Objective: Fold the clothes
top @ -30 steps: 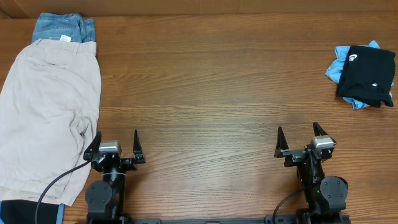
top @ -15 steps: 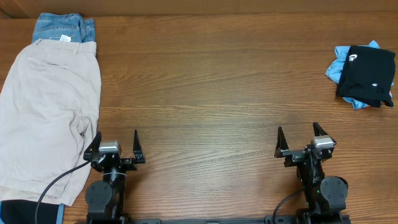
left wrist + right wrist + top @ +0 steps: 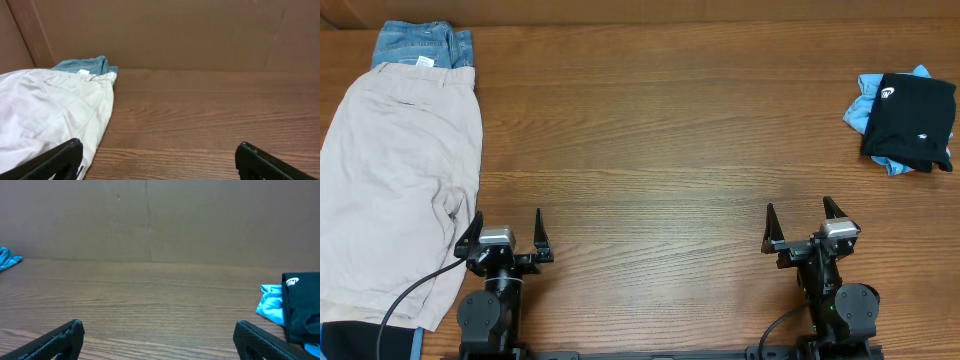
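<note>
— So, where is everything lying?
— In two heaps. Along the left edge of the overhead frame, beige shorts (image 3: 395, 180) lie spread flat, soft woven cloth with loose creases. Blue denim (image 3: 420, 42) pokes out from under their waistband at the upper left, with a small white label at the join. At the upper right, a black T-shirt (image 3: 912, 120) with a small white logo is bunched into a rough rectangle on top of a crumpled light-blue tee (image 3: 860, 105).
— And the table?
— The table (image 3: 660, 130) is brown wood grain, its streaks running across the frame.
— The hands?
— The left hand (image 3: 508, 218) sits at the lower left with its pointed black fingers (image 3: 538, 225) spread wide and nothing between them. Its outer finger is just beside the edge of the shorts. The right hand (image 3: 798, 206), at the lower right, gapes just as wide, holds nothing, and is well apart from the black T-shirt.
— Anything else?
— A black cable (image 3: 405, 300) curves over the shorts at the lower left. A dark cloth (image 3: 345, 340) with a blue edge shows in the bottom left corner.
</note>
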